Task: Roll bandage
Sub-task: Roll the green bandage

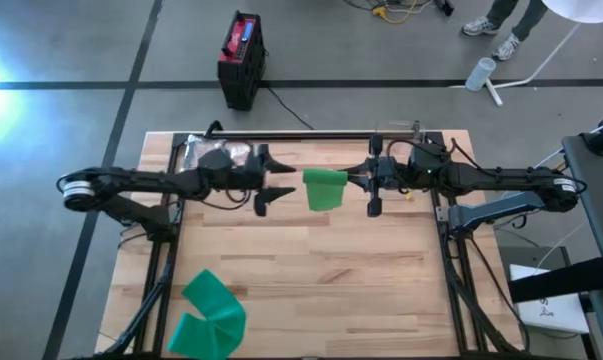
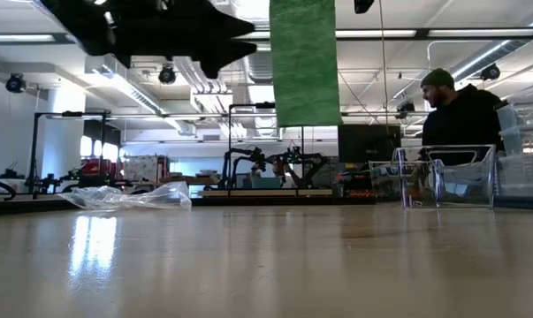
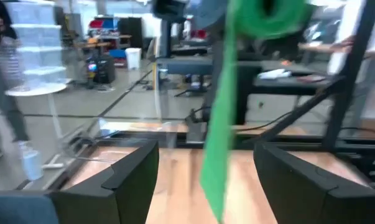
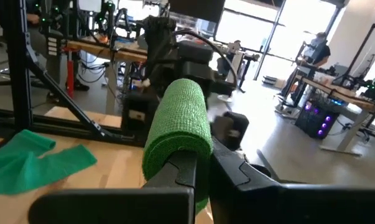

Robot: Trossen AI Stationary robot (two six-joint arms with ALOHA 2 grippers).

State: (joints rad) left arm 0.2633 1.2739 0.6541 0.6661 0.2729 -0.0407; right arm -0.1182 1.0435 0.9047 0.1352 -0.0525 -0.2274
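A green bandage, partly rolled, hangs in the air over the far middle of the table. Its roll sits in my shut right gripper, which comes in level from the table's right. Its loose tail hangs straight down, clear of the tabletop. My left gripper stands open and level just left of the tail, which hangs just beyond its two fingers without touching them. A second green bandage lies loose and bent on the table's near left corner. My right gripper pinches the roll between its two fingers at the roll's end nearest the wrist. The fingers come level from the table's right and lie along the roll, which sticks out past them. The roll is lifted clear; the tail hangs slack below it.
A crumpled clear plastic bag lies at the far left of the table. A clear plastic box stands at the far right, and a black rail runs along the far edge. A person is behind the table.
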